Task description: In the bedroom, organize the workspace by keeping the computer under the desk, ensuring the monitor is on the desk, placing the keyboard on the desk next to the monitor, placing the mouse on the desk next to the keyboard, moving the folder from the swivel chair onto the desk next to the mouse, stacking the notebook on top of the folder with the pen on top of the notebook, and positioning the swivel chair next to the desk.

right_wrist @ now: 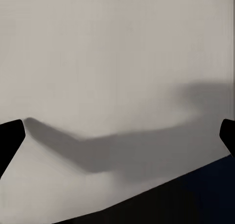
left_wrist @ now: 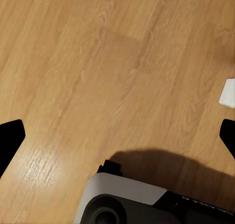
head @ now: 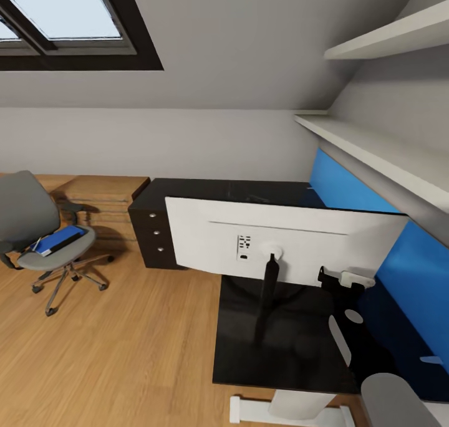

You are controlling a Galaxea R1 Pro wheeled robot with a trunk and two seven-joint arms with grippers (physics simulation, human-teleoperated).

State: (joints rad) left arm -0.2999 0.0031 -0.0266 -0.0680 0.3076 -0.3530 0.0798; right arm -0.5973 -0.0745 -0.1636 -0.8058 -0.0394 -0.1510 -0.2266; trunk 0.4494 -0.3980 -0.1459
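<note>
One monitor (head: 284, 243) stands on the one black surface (head: 206, 190), whose drawer unit shows three round silver knobs (head: 154, 232). There is one swivel chair (head: 37, 227) carrying one blue folder (head: 59, 240), and five castor legs spread under it. Two wall shelves (head: 386, 159) run above the surface, two skylight panes (head: 62, 6) sit in the sloped ceiling, and one low wooden cabinet (head: 103, 196) stands by the wall.

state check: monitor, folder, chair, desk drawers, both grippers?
monitor: upright on the desk, white back to camera.
folder: flat on the swivel chair seat, not yet moved.
swivel chair: upright, standing apart from the desk.
desk drawers: all shut.
left gripper: open, over bare floor.
right gripper: open, facing the monitor's white back.
</note>
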